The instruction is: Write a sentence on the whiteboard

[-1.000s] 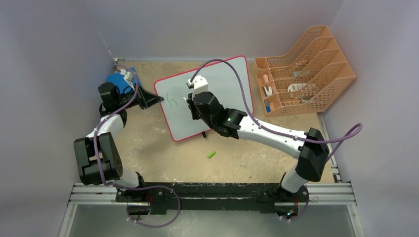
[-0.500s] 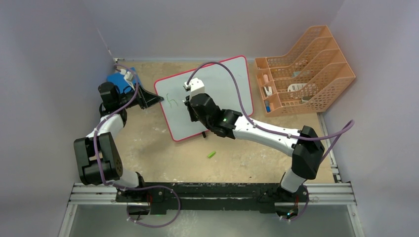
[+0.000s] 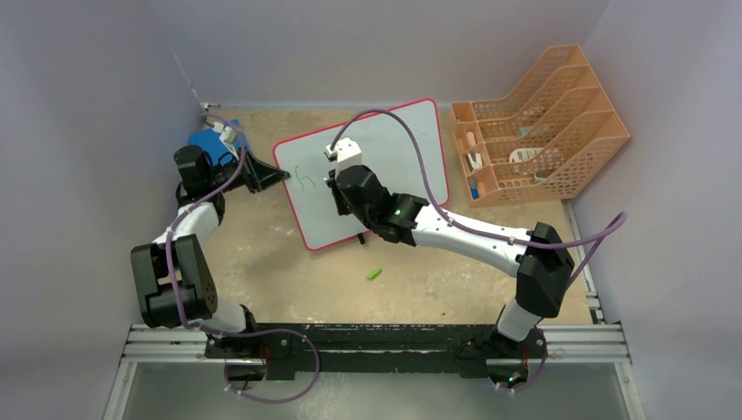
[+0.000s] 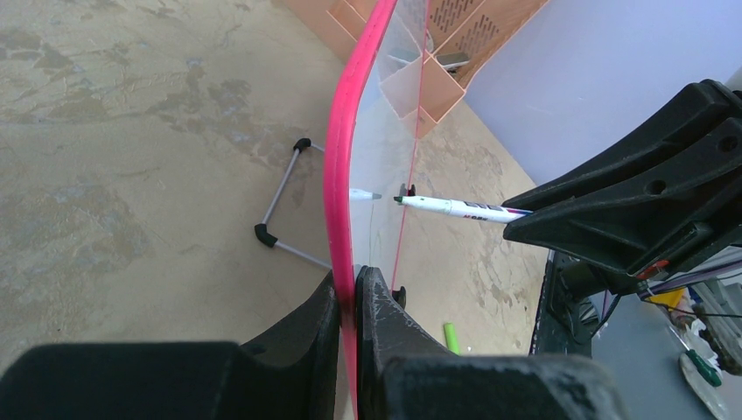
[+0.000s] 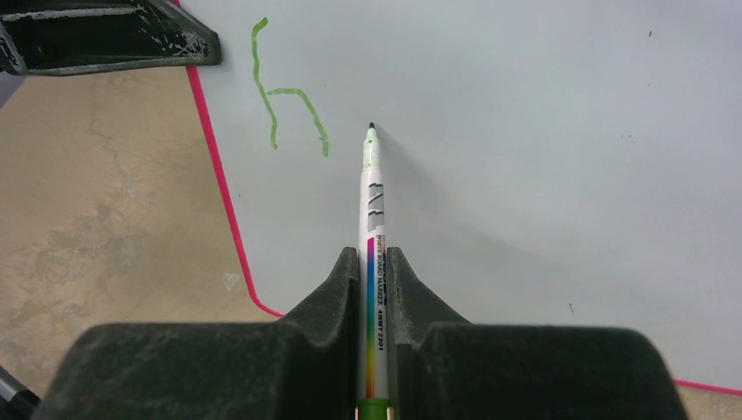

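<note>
Firstly, blue pad [image 3: 210,140]: far-left corner of the table [image 3: 262,262], behind the left arm's wrist.
left gripper [image 3: 276,176]: clenched on the board's red rim at its left edge, with fingers [image 4: 385,319] pinching it from both sides.
whiteboard [image 3: 398,144]: mid-table toward the back, turned askew, propped on a wire stand [image 4: 282,194] with black feet.
sentence [image 5: 284,96]: only a green "h" is written, near the board's left edge.
marker [image 5: 372,219]: white barrel, tip just right of the "h". Contact with the surface — cannot tell.
right gripper [image 5: 374,262]: clamped around the marker's barrel, over the board's middle.
green cap [image 3: 374,274]: on the table in front of the board, apart from it.
orange file rack [image 3: 542,122]: far right, just beside the board's right edge.
</note>
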Motion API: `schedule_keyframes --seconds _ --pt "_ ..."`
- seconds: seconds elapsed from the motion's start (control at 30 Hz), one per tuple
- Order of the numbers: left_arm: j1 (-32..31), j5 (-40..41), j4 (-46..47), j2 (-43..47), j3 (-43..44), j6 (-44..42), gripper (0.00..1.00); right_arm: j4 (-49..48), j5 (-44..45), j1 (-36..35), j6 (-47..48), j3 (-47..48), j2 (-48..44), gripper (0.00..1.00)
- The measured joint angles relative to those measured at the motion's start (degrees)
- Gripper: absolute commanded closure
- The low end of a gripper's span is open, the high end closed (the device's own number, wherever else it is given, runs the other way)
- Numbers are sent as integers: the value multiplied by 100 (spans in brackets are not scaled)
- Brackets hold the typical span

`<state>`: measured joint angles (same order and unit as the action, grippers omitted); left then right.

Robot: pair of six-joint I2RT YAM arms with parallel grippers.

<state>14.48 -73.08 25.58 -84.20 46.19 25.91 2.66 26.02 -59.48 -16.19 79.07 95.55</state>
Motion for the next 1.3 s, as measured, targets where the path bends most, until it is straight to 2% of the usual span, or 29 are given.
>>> schedule_keyframes --seconds 1.3 --pt "-4 35 -61 0 13 -24 100 -37 -9 31 168 389 273 100"
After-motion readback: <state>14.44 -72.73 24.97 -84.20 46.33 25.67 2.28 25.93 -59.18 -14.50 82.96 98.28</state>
